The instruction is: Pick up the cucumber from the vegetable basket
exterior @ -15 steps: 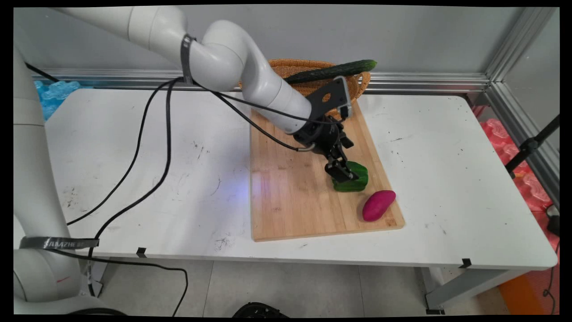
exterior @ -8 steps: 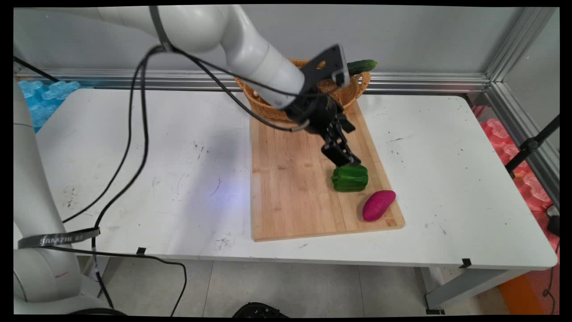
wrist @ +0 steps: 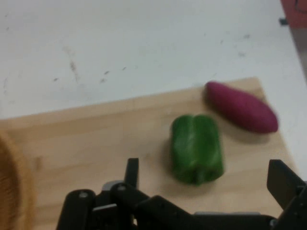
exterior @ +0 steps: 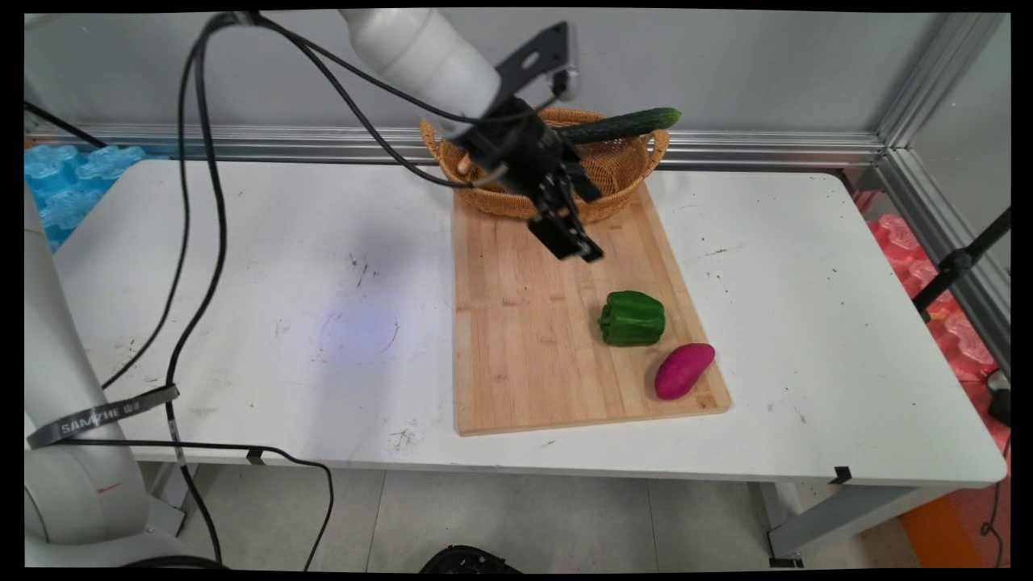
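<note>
A white table (exterior: pixel 242 282), scuffed with dark marks, stands against a grey wall with an aluminium rail running along its foot. A long pale wooden cutting board (exterior: pixel 533 339) lies on the table, reaching from the near side toward the wall. At the board's far end sits an oval woven wicker basket (exterior: pixel 621 165) with a long dark green cucumber (exterior: pixel 621 125) resting across it, one end sticking out past the right rim. Something small and orange shows inside the basket at its left edge, too hidden to name.

The black two-finger gripper (exterior: pixel 569 242) hangs in the air above the far half of the board, just in front of the basket, touching nothing. In the hand view its fingers (wrist: pixel 132 171) stand spread wide apart with nothing between them.

Nearest to it, on the board's right side, lies a blocky green bell pepper (exterior: pixel 633 319). Just beside the pepper, toward the near right corner of the board, lies an oval magenta sweet potato (exterior: pixel 683 370), apart from the pepper.
</note>
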You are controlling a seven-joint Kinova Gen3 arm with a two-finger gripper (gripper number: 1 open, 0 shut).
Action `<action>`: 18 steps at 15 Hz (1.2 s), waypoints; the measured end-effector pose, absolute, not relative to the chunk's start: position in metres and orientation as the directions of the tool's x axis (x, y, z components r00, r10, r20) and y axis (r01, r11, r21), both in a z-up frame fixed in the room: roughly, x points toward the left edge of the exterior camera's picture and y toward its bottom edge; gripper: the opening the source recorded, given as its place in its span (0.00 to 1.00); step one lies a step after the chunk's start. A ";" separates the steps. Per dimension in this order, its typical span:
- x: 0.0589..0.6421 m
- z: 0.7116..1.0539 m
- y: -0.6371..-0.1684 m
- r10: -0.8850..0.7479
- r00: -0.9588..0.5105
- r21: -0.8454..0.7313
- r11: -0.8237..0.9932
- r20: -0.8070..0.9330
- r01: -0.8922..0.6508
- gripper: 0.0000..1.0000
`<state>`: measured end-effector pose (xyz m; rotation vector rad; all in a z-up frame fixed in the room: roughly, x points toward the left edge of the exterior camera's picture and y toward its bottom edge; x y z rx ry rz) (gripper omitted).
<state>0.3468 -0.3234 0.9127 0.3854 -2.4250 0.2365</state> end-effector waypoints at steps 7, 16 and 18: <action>0.398 0.930 -0.379 -0.198 -0.764 -0.160 0.917 0.614 -0.365 1.00; 0.411 0.931 -0.479 -0.168 -0.766 -0.273 0.869 0.620 -0.412 1.00; 0.407 0.927 -0.500 -0.162 -0.768 -0.290 0.862 0.620 -0.416 1.00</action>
